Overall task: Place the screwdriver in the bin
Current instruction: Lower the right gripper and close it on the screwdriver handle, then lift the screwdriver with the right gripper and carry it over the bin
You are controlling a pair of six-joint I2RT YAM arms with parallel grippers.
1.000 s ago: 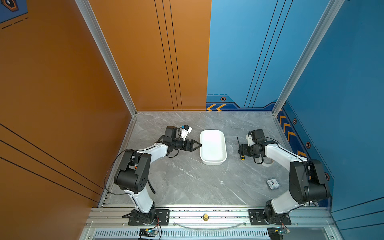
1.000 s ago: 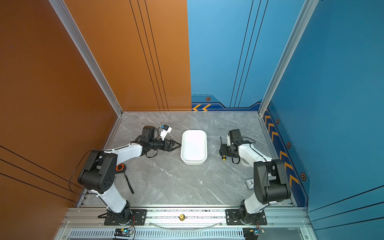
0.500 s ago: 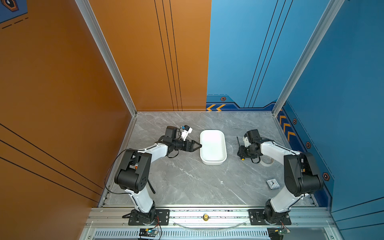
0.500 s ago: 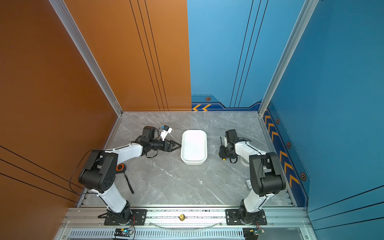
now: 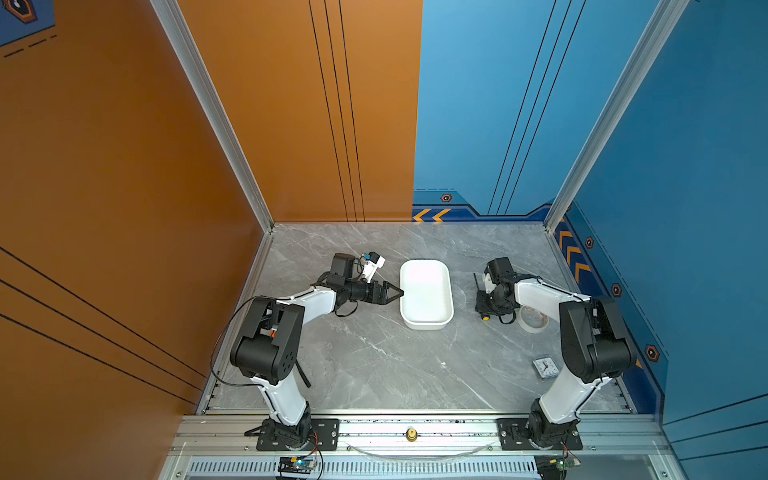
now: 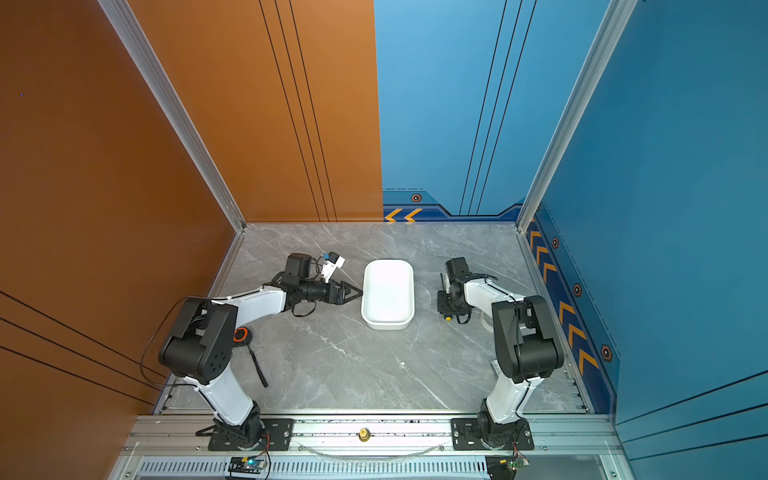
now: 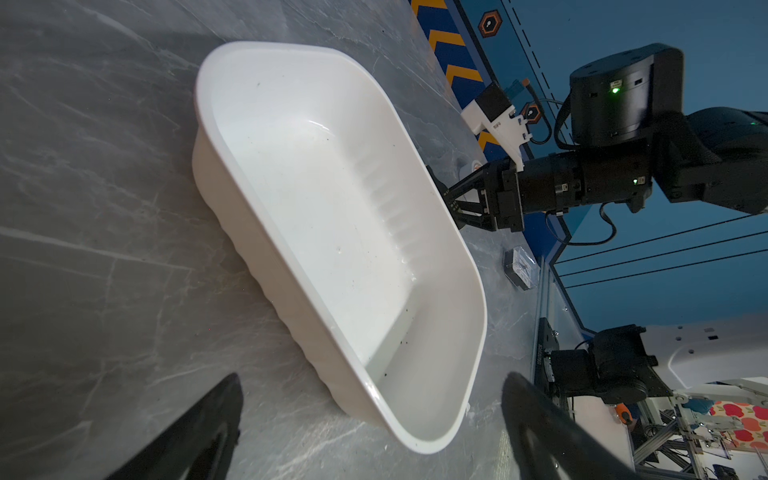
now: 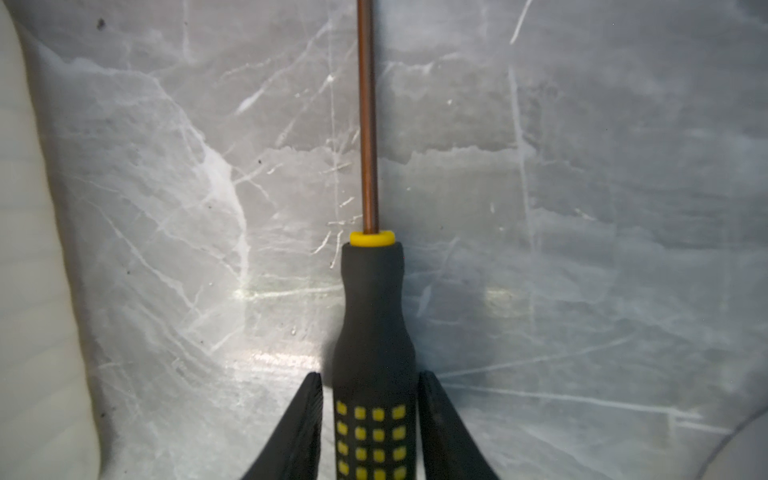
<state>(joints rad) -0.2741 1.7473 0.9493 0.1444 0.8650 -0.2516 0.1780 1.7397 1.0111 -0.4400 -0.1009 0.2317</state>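
The screwdriver lies flat on the grey table to the right of the bin. Its thin shaft points to the back and its yellow end cap to the front. My right gripper points down over the black, yellow-dotted handle, with its fingers closed in against both sides. In both top views that gripper hides most of the handle. The white bin is empty. My left gripper hovers open at the bin's left rim.
A roll of tape lies just right of the right gripper. A small square clock sits near the right arm's base. A black tool with an orange ring lies by the left arm's base. Walls close in three sides.
The right gripper's fingers have closed in around the screwdriver handle, and the right arm's elbow has swung. The left arm and the bin have not moved.
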